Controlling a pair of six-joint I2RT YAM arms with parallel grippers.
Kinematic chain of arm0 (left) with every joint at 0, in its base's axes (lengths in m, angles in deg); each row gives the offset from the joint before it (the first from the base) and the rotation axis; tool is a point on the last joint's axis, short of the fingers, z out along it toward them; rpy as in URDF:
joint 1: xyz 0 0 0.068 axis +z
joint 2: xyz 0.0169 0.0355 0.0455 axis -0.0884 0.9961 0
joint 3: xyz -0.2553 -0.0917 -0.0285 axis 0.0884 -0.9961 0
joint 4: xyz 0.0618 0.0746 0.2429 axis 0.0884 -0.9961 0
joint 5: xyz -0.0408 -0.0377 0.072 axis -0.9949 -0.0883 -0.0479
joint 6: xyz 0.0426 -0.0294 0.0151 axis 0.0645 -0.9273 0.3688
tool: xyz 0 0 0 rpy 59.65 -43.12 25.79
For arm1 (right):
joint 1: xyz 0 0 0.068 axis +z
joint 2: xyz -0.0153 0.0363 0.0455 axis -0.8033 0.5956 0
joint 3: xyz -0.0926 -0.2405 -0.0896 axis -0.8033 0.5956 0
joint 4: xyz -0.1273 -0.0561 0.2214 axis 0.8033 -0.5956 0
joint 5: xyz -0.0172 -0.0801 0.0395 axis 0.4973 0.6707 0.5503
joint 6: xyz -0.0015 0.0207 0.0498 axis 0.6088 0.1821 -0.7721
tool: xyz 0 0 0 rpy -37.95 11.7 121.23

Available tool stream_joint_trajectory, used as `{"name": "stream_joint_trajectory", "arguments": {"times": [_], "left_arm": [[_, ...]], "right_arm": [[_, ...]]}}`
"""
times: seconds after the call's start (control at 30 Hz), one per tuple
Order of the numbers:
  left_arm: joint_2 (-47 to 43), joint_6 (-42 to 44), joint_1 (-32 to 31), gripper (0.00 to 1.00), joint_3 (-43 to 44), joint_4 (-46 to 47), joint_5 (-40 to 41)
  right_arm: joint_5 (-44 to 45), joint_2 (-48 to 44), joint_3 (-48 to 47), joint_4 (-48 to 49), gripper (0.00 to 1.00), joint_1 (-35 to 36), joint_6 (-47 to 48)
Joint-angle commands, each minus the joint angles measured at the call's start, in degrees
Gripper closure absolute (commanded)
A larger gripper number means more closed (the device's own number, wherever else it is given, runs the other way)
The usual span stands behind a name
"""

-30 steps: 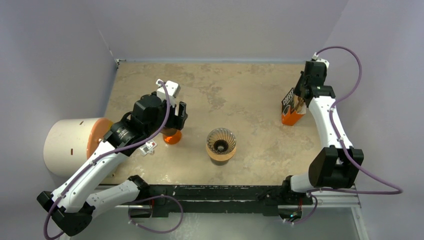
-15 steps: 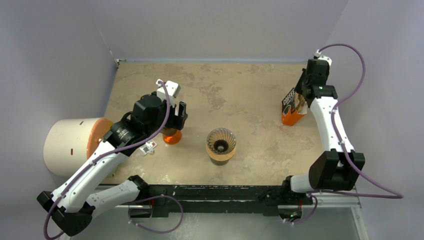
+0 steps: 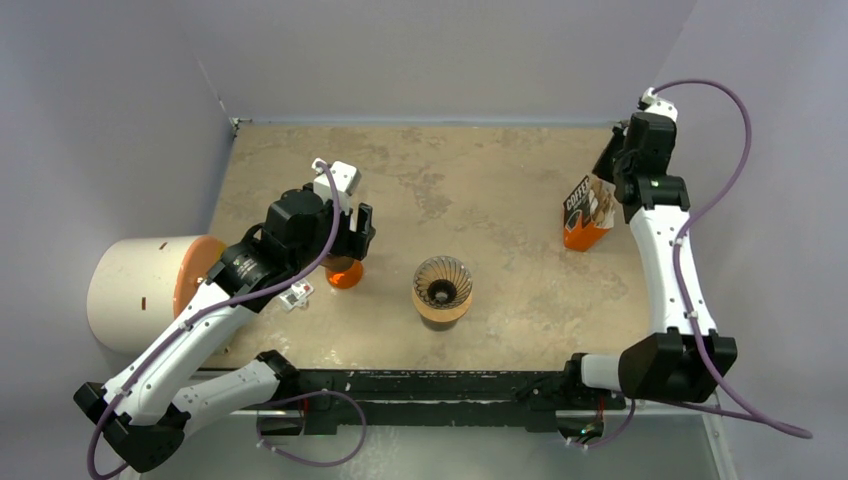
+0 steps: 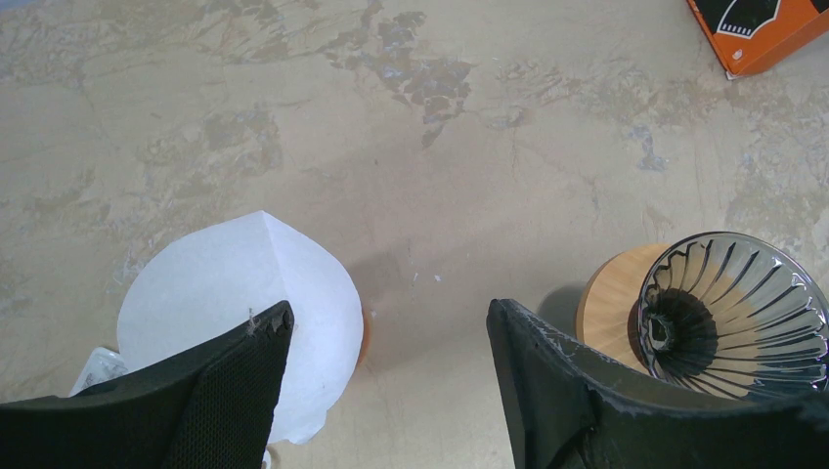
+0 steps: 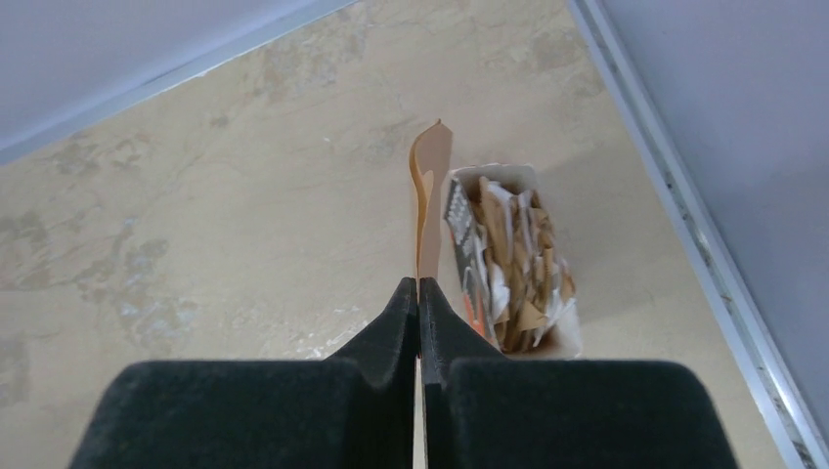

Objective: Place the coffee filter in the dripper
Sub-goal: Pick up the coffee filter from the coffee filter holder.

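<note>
From above, the dripper (image 3: pixel 442 290) stood with nothing in it. I judged the task barely begun: a filter was in hand, but the carry and the seating were left. Well off to the dripper's right, the right gripper (image 3: pixel 608 188) hung at the black-and-orange packet (image 3: pixel 580 215). To the dripper's left, the left gripper (image 3: pixel 352 235) hovered over an orange glass vessel (image 3: pixel 345 272).

The left wrist view showed its jaws spread wide and holding nothing. A smooth, matte white paper cone (image 4: pixel 235 293) lay further left of the dripper. The dripper was clear glass with spiral ribs above a pale wooden collar (image 4: pixel 608 298).

In the right wrist view, the jaws were clamped flat on the coffee filter (image 5: pixel 428 186). It was a thin tan sheet seen edge-on, pointed at the tip, just beside the packet's open mouth of crumpled papers.
</note>
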Motion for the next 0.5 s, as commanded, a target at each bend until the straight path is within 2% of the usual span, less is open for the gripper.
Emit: {"name": "stream_joint_trajectory", "arguments": {"times": [0.0,0.27,0.37,0.47], "left_arm": [[-0.91,-0.55,-0.13,0.29,-0.44,2.17,-0.24],[-1.05,-0.73,-0.12,0.28,-0.52,2.16,0.21],[-1.02,-1.01,-0.01,0.22,-0.69,2.61,-0.76],[-0.66,-1.66,0.06,0.21,-0.53,2.64,-1.65]], "right_arm": [[-5.68,-3.28,-2.69,0.5,1.0,-0.06,-1.04],[-23.58,-8.06,-0.88,2.57,1.0,0.29,-4.31],[-30.36,-9.77,0.55,4.09,1.0,0.77,-5.13],[-36.82,-11.18,1.79,6.09,1.0,2.03,-6.04]]}}
